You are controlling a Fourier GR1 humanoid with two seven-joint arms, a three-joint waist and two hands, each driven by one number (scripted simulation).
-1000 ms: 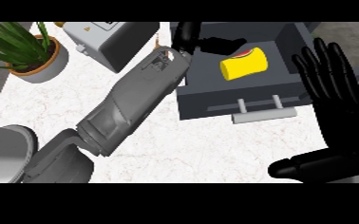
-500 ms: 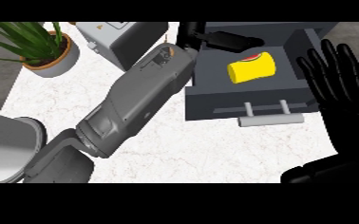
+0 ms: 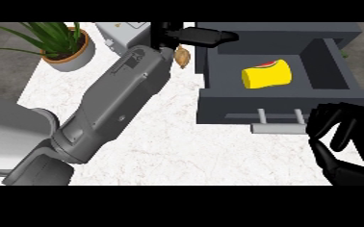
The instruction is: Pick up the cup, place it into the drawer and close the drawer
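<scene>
cup (image 3: 266, 74) lies in open drawer (image 3: 213, 106) | left hand (image 3: 202, 36) flat, empty, over back rim | right hand (image 3: 334, 130) curled, empty, beside handle (image 3: 280, 120) | best: push front squarely inward

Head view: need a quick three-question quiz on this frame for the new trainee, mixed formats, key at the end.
1. True or false: the yellow cup lies on its side inside the open drawer.
2. Which hand is nearest the drawer handle? A) left hand B) right hand
3. Fill in: the potted plant stands at the counter's far ____ corner.

Key:
1. True.
2. B; the right hand is beside the handle with fingers curled, holding nothing, while the left hand is at the drawer's far edge.
3. left.
</scene>
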